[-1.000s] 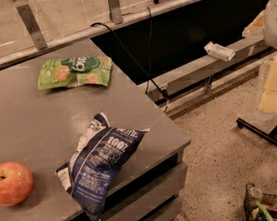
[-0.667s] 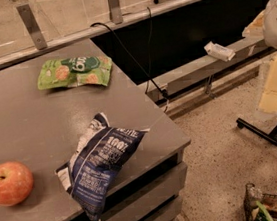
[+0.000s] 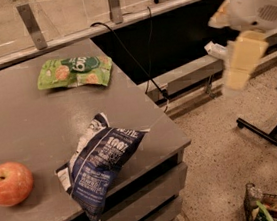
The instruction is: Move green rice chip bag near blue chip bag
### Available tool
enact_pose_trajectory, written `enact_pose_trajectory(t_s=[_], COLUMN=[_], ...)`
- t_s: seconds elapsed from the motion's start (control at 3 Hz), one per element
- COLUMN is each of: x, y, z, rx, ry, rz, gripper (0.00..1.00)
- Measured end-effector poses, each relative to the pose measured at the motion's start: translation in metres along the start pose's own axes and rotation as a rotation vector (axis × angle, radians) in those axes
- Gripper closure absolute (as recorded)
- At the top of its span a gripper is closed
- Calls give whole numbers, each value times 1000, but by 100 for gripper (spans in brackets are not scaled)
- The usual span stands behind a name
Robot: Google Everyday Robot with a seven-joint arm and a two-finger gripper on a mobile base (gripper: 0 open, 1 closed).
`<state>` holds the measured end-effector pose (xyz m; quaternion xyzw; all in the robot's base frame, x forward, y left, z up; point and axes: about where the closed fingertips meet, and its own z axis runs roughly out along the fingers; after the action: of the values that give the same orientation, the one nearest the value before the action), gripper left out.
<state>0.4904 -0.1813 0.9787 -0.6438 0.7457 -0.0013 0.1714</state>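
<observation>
1. Two bags lie on the grey table (image 3: 24, 126), well apart. The blue chip bag (image 3: 100, 162) sits crumpled at the near edge, with its lower end hanging over the rim.
2. The green rice chip bag (image 3: 75, 72) lies flat beyond the blue chip bag, toward the table's far side and a little to the left, with bare tabletop between them. Its long axis runs roughly across the picture, at a slant to the blue chip bag's length.
3. The gripper (image 3: 240, 59) hangs far to the right of the blue chip bag and higher, out past the table's edge over the speckled floor. It holds nothing, and it is wide open.
4. The coming move turns on this: the green bag lies to the gripper's left, across the table's far corner, so the single arm likely has to reach in over that corner before any grasp. The approach is not yet made.
5. An apple (image 3: 9, 183) rests just left of the blue chip bag, so the free tabletop behind the blue chip bag looks the easier place to set the green bag down.
</observation>
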Motion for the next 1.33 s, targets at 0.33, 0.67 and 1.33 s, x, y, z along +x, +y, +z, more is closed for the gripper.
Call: enact_pose_trajectory(t_s=[0.33,0.67,1.33], x=[-76,-174,-290], y=[-57,-95,-113], z=[29,56,124], rx=[-17,-11,28], ry=[-102,-213,-335], rz=[-109,-226,-307], gripper=[0,0,0])
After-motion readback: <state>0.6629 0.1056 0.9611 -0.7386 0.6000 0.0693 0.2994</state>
